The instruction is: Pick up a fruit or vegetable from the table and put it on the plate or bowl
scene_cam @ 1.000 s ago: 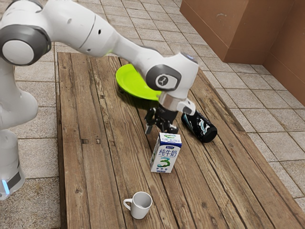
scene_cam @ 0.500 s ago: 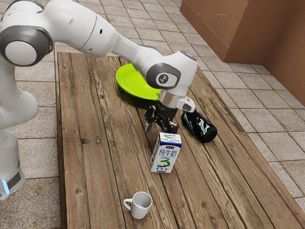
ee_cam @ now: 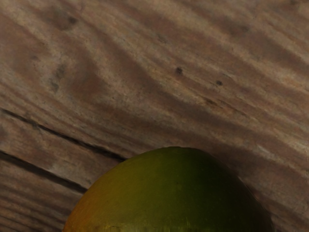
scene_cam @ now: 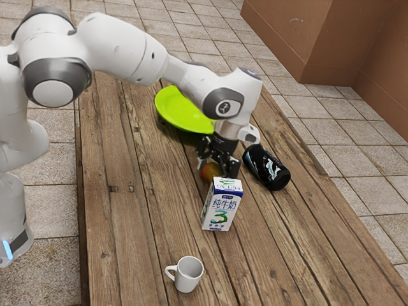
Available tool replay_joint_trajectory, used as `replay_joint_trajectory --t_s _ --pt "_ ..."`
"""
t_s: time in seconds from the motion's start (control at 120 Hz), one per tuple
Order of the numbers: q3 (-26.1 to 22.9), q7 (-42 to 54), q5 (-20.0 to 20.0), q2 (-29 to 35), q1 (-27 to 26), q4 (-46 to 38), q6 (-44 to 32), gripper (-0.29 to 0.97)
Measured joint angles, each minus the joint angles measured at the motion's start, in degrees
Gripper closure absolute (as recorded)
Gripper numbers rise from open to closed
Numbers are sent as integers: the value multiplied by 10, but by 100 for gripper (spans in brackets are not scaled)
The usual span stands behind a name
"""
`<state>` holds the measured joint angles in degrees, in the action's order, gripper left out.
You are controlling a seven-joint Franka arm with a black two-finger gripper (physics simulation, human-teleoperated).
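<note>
A green-and-orange mango [scene_cam: 209, 171] sits at the tips of my black gripper [scene_cam: 215, 167], just behind the milk carton's top, and the gripper is shut on it. In the wrist view the mango [ee_cam: 169, 193] bulges large right under my hand, with the wooden table [ee_cam: 145, 72] close behind it. A lime-green plate [scene_cam: 178, 109] lies toward the far end of the table, partly hidden by my arm, a short way beyond the gripper.
A white and blue milk carton [scene_cam: 222, 204] stands just in front of the gripper. A black can [scene_cam: 266, 167] lies on its side toward the exterior view's right. A white mug [scene_cam: 186, 273] stands near the table's front edge.
My hand has shifted slightly up and toward the exterior view's right and has turned. The mango, hidden before, now shows at the fingertips.
</note>
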<state>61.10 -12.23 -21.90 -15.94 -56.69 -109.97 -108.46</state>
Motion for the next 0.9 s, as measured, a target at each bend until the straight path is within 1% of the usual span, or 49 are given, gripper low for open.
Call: replay_joint_trajectory --t_s 0.067,0.208,0.292,0.425,0.508,0.675,0.758,0.9 --pt "0 10 -11 -2 1 1 -1 9" --pt "2 27 -20 -1 -1 9 4 38" --pt "13 34 -19 10 -5 33 20 44" --pt "76 42 -4 64 -8 67 57 49" --pt "111 45 6 72 -7 88 82 50" --pt "171 53 27 73 -5 93 119 53" --pt "183 55 47 73 -4 93 132 54" --pt "188 57 76 72 -4 94 143 56"
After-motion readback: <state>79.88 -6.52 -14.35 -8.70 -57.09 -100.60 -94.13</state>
